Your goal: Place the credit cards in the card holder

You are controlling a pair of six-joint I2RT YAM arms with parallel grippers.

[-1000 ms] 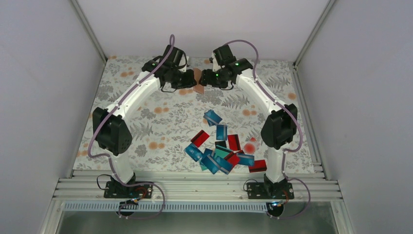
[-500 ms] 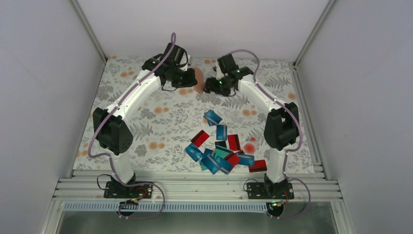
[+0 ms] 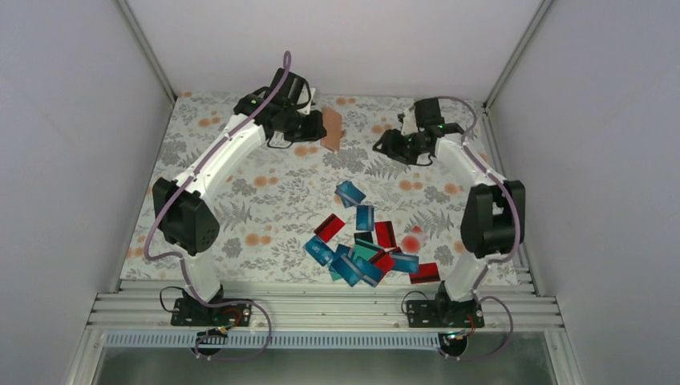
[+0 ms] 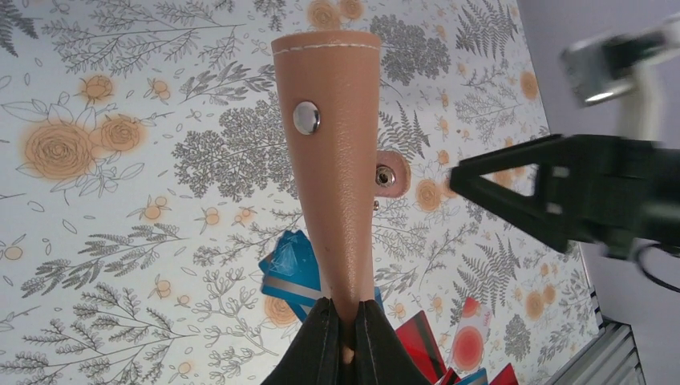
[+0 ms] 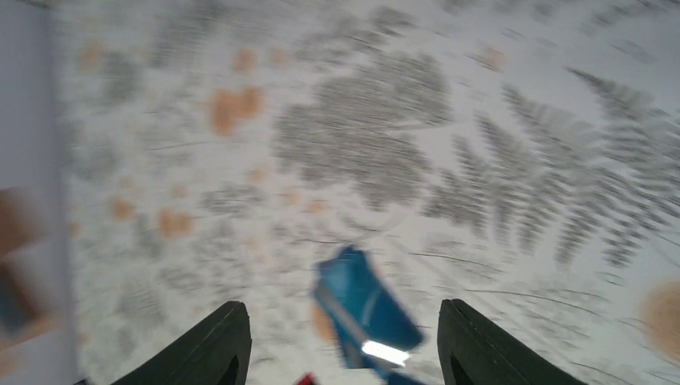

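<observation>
Left claw (image 3: 319, 128) above floral table (image 3: 265, 210)

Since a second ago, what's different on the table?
The right arm swung rightward, away from the card holder, its jaws open and empty. The left arm's jaws still pinch the holder, and the heap of credit cards lies unmoved.

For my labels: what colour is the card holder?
The card holder is tan-brown, with a silver snap; the left wrist view shows it best.
</observation>
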